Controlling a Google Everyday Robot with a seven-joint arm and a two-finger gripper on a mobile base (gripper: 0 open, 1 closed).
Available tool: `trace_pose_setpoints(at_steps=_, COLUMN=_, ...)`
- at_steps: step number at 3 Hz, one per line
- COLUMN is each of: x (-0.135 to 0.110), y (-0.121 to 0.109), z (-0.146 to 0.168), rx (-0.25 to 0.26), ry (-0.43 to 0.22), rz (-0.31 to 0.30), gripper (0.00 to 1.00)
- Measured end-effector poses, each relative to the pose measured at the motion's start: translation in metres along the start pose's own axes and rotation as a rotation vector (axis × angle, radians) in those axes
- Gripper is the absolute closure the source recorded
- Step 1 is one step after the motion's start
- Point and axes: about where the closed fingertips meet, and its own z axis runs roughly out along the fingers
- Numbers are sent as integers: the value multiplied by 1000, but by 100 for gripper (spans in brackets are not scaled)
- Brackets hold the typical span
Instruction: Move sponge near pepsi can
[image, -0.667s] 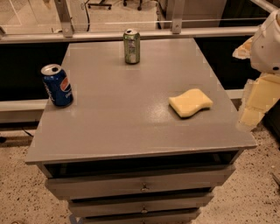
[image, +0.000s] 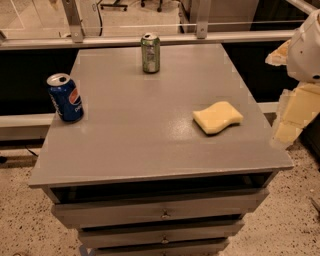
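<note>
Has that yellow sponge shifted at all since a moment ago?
No. The sponge lies at the same spot near the right edge of the table, equally far from the green can. The gripper hangs beyond that edge, apart from the sponge.

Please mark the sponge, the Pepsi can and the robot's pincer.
Flat pale-yellow wavy-edged foam sponge (image: 218, 117): camera view, middle of top face.
Blue Pepsi drink can (image: 62, 102): camera view, side wall left of logo.
Pale-yellow blocky pincer (image: 291, 122): camera view, lower end, right of the sponge.
</note>
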Motion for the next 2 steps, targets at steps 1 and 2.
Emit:
trace_pose_setpoints(at_steps=1, x=-1, y=-8, z=11, rx=-1, ry=-43, rz=-18, gripper=0)
trace_pose_setpoints(at_steps=2, x=-6, y=-30, z=40, rx=-7, ry=-113, rz=-34, gripper=0)
